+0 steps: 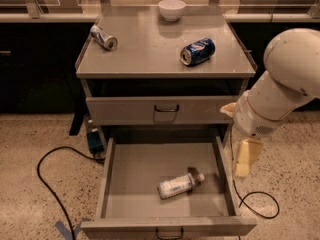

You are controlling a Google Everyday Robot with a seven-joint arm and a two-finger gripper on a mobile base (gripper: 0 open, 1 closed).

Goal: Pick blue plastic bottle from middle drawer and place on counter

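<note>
In the camera view no writing can be read. The dark blue soda can (198, 51) carries a white and red mark on its side, but you cannot make out letters on it, and the pale label around the blue plastic bottle (176, 185) shows only faint print. The bottle is small, whitish and translucent with a white cap. It lies on its side on the floor of the open middle drawer (135, 169), a little toward 5 o'clock from the floor's middle, with its cap pointing between 2 and 3 o'clock. The counter (150, 54) above holds the soda can lying at about 3 o'clock, a silver can (103, 37) lying at about 10 o'clock, and a white bowl (171, 9) upright at 12 o'clock near the back edge. The upper drawer (125, 111) is closed. The gripper (246, 159) hangs from the white arm (280, 89) just outside the drawer's right wall, between 2 and 3 o'clock from the bottle and well apart from it. It is fully open, and it does not touch the bottle. A black cable (42, 174) loops over the speckled floor at 9 o'clock from the drawer.
</note>
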